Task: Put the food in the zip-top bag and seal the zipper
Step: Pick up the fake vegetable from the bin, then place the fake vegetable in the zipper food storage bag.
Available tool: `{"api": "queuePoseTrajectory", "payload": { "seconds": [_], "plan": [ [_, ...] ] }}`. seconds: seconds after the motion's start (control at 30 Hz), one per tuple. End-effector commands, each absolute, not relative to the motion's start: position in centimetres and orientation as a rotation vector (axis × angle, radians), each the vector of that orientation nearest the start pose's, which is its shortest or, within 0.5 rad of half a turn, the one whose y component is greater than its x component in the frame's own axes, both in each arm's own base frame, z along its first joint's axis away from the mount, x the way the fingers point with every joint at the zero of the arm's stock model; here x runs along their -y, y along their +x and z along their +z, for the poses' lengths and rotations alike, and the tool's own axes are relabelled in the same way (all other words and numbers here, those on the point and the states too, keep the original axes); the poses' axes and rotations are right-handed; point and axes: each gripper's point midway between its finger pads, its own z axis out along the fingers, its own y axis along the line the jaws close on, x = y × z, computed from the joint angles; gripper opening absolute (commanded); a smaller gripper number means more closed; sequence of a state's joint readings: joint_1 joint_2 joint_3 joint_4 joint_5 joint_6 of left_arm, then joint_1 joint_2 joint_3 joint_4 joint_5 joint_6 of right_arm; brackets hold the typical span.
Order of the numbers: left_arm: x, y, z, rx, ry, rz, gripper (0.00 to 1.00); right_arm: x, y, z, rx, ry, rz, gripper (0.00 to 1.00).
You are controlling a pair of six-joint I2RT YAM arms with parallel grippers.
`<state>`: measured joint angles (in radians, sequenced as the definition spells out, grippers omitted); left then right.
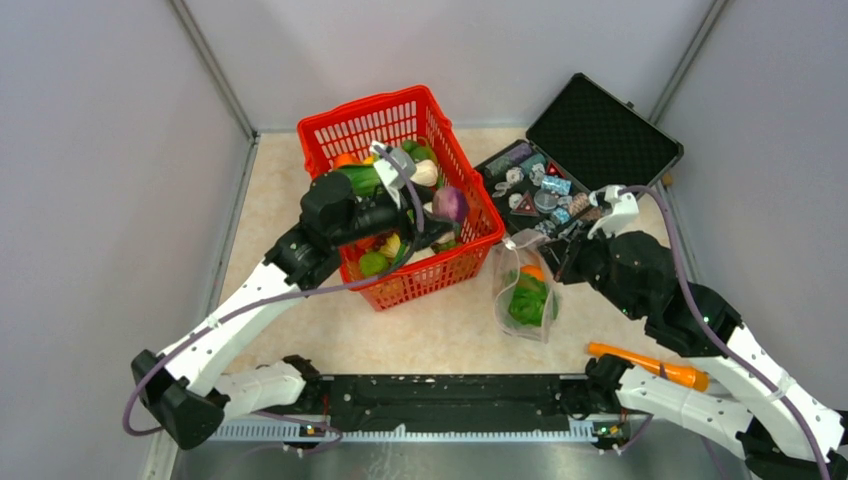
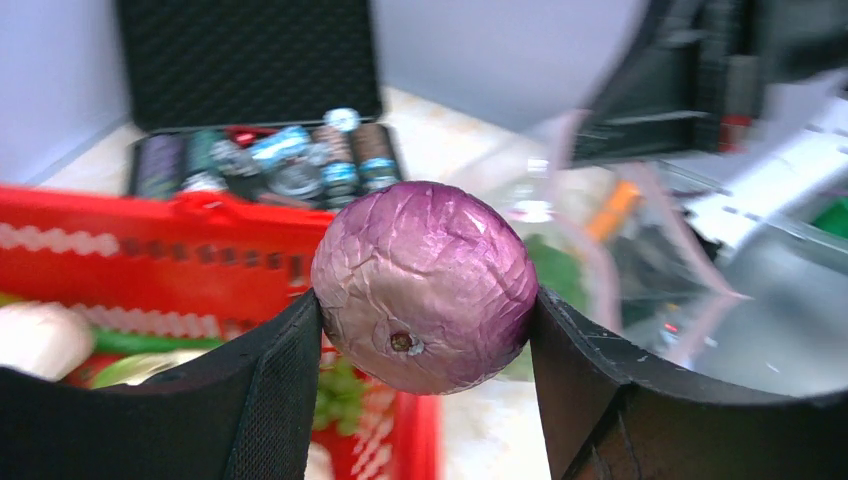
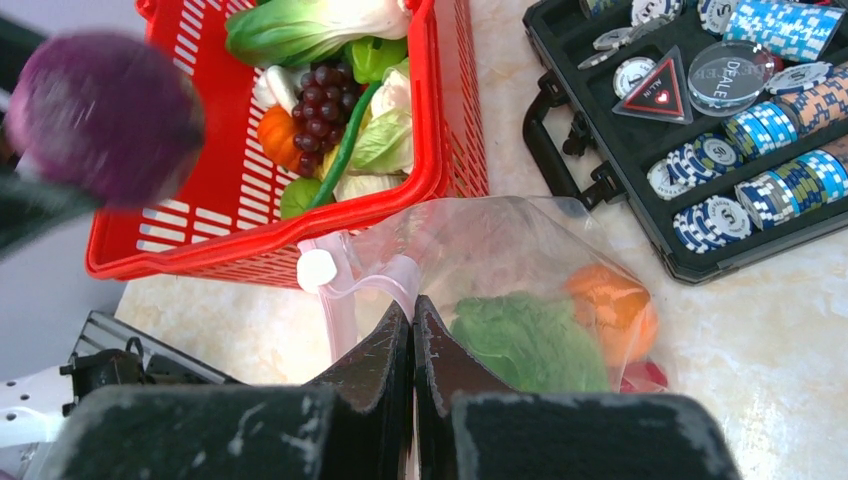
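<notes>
Our left tool (image 2: 422, 310) is clamping one purple ball (image 2: 425, 255) above the red basket (image 2: 150, 250), bound, we judge, for the bag. Right of centre in the top view, the one zip-top bag (image 1: 525, 295) is standing on the table (image 1: 420, 330) because our right tool (image 3: 413, 320) is pinching together on its mouth edge. Inside it, one lettuce (image 3: 530, 345) and one orange round (image 3: 612, 305) are lying. One black case (image 1: 600, 130) is sitting open beyond.

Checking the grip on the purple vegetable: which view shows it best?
Left wrist: the purple vegetable fills the centre, sharp, clamped in the left tool. Top external shows it small above the red basket; right wrist gives only a blur.
</notes>
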<state>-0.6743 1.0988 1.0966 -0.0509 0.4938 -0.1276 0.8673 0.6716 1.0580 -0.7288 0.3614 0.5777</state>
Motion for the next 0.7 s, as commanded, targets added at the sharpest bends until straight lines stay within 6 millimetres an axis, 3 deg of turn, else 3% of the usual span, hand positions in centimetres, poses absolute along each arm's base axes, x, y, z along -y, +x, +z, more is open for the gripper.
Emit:
{"api": "queuePoseTrajectory", "payload": {
  "seconds": [0.0, 0.13, 0.4, 0.53, 0.67],
  "plan": [
    [32.1, 16.6, 37.7, -1.379, 1.027, -1.183, 0.44, -16.2, 19.4, 32.4, -1.886, 0.006, 0.668, 0.00],
    [34.2, 12.6, 38.0, -1.333, 1.132, -1.279, 0.44, -16.3, 19.9, 32.6, -1.883, 0.038, 0.659, 0.00],
    [38.3, 8.7, 37.0, -1.305, 1.261, -1.345, 0.45, -15.6, 20.7, 34.0, -1.824, 0.129, 0.658, 0.00],
    [40.8, 9.7, 36.0, -1.355, 1.245, -1.289, 0.43, -15.3, 20.4, 34.4, -1.813, 0.131, 0.671, 0.00],
    [42.4, 12.6, 34.4, -1.429, 1.176, -1.130, 0.42, -14.8, 20.0, 34.8, -1.800, 0.139, 0.681, 0.00]
  ]
}}
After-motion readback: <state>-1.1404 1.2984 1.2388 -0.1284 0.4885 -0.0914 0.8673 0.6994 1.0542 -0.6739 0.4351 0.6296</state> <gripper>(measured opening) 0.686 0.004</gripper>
